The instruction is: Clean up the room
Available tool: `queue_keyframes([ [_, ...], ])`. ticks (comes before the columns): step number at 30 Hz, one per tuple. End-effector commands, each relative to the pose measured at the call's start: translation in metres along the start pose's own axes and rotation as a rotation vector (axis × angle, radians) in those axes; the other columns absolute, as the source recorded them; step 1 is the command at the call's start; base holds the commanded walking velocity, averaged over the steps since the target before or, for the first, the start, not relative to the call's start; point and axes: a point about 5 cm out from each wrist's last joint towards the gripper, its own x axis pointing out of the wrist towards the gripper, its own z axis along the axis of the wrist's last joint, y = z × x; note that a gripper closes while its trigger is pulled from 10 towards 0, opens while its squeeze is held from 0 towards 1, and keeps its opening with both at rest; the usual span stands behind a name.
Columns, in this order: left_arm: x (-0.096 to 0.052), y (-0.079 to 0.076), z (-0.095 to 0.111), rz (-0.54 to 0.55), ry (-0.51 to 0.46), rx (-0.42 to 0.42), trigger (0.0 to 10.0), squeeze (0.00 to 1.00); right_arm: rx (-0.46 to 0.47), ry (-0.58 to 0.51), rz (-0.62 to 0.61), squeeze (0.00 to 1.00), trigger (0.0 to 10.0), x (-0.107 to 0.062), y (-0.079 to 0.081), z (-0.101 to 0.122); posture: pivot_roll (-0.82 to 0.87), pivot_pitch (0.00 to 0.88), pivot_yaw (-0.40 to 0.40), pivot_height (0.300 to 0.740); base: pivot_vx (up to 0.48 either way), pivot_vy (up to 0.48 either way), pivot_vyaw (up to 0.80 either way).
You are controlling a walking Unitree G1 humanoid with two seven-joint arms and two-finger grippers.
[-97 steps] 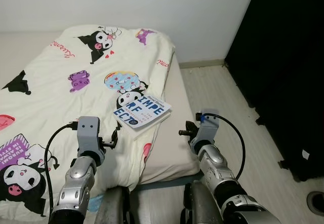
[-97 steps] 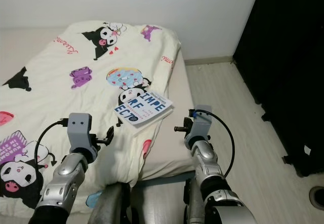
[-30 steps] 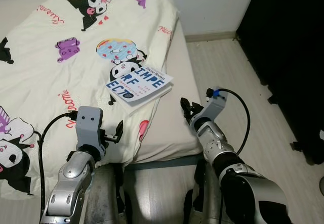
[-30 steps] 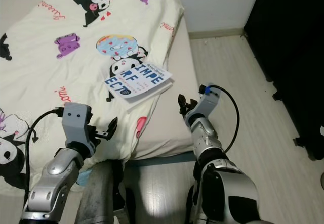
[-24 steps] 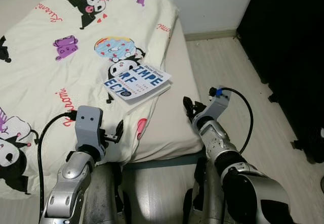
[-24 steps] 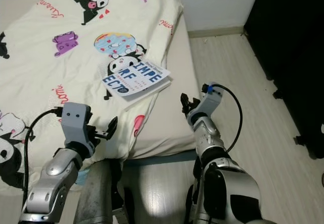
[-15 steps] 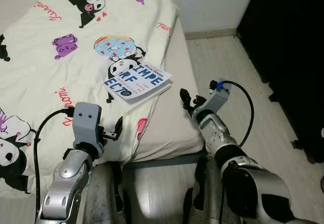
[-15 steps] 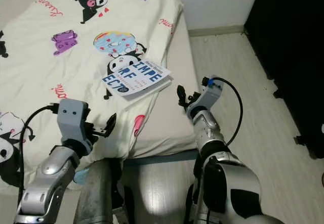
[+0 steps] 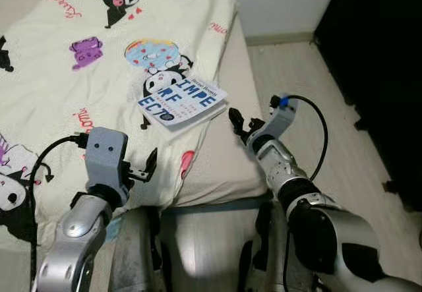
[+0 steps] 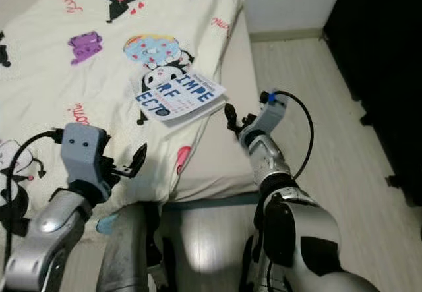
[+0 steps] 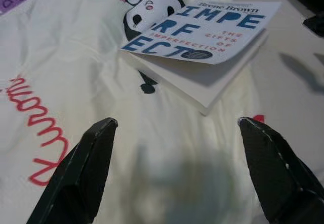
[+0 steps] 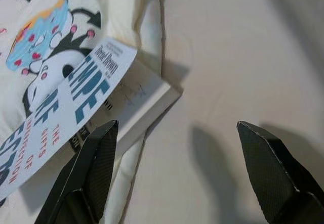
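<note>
Far left: cream duvet (image 9: 79,81) printed with cartoon characters, rumpled, draped over the near edge of the bed. Low over that drape, left gripper (image 9: 149,165), fingers spread wide and holding nothing, aimed toward the book but well short of it. Centre: white paperback book (image 9: 182,103) with blue block lettering, flat on the duvet at its right-hand border, one corner overhanging onto the bare mattress sheet (image 9: 227,153). Just right of that corner, right gripper (image 9: 237,122), hovering above the sheet, jaws likewise parted and empty, near the book yet not touching.

Likely snags from here: a closing pinch catching a fold of duvet along with the pages, dragging the cover askew; a grasp on the top cover alone, letting the book fan open and slip; a sideways nudge from the right fingers (image 12: 93,176) pushing the book farther up the soft duvet instead of under it. Soft, yielding bedding beneath, so little firm backing for a scoop.

Further right: pale wood-look floor (image 9: 310,101) beside the bed, white wall with a skirting board beyond, and a large black mass (image 9: 376,74) at the far right, too dark to identify.
</note>
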Motion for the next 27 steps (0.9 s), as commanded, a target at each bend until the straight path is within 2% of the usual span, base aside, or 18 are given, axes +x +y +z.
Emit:
queue_keyframes([
  [1,-0.006,0.001,-0.004,-0.004,0.030,-0.001,10.0,0.00,0.044,0.030,0.035,0.06,10.0,0.001,0.007,-0.007,0.29,0.500,0.014,0.533,0.000,0.000,0.00],
  [2,-0.006,-0.003,-0.004,-0.017,0.035,-0.002,10.0,0.00,0.077,0.034,0.131,0.93,10.0,0.003,0.020,-0.009,0.29,0.493,0.015,0.533,0.000,0.000,0.00],
  [4,-0.006,-0.005,-0.004,-0.025,0.036,-0.002,10.0,0.00,0.079,0.039,0.163,0.93,10.0,0.004,0.025,-0.010,0.29,0.492,0.017,0.533,0.000,0.000,0.00],
  [5,-0.007,-0.005,-0.004,-0.029,0.038,-0.002,10.0,0.00,0.080,0.043,0.178,0.98,10.0,0.004,0.027,-0.011,0.29,0.492,0.017,0.533,0.000,0.000,0.00],
  [6,-0.007,-0.005,-0.004,-0.029,0.038,-0.002,10.0,0.00,0.080,0.043,0.178,0.98,10.0,0.004,0.027,-0.011,0.29,0.492,0.017,0.533,0.000,0.000,0.00],
  [7,-0.007,-0.006,-0.004,-0.031,0.040,-0.002,10.0,0.00,0.068,0.052,0.198,0.93,10.0,0.004,0.030,-0.013,0.29,0.489,0.021,0.533,0.000,0.000,0.00],
  [8,-0.007,-0.006,-0.004,-0.031,0.040,-0.002,10.0,0.00,0.068,0.052,0.198,0.93,10.0,0.004,0.030,-0.013,0.29,0.489,0.021,0.533,0.000,0.000,0.00],
  [9,-0.007,-0.008,-0.005,-0.040,0.042,0.002,10.0,0.00,0.055,0.065,0.224,0.74,10.0,0.004,0.033,-0.016,0.30,0.488,0.022,0.533,0.000,0.000,0.00],
  [10,-0.006,-0.009,-0.005,-0.050,0.044,0.007,10.0,0.00,0.044,0.077,0.252,0.68,10.0,0.004,0.038,-0.018,0.30,0.490,0.023,0.533,0.000,0.000,0.00],
  [11,-0.006,-0.009,-0.005,-0.050,0.044,0.007,10.0,0.00,0.044,0.077,0.252,0.68,10.0,0.004,0.038,-0.018,0.30,0.490,0.023,0.533,0.000,0.000,0.00],
  [12,-0.006,-0.009,-0.005,-0.056,0.045,0.012,10.0,0.00,0.029,0.099,0.270,0.00,10.0,0.004,0.041,-0.021,0.31,0.489,0.026,0.533,0.000,0.000,0.00],
  [21,-0.009,-0.003,-0.001,-0.065,0.051,0.034,10.0,0.00,0.033,0.124,0.308,0.00,10.0,0.006,0.051,-0.024,0.33,0.490,0.027,0.533,0.000,0.000,0.00],
  [27,-0.011,0.001,0.000,-0.062,0.055,0.047,10.0,0.00,-0.027,0.111,0.338,0.00,10.0,0.009,0.058,-0.017,0.33,0.488,0.034,0.533,0.000,0.000,0.00],
])
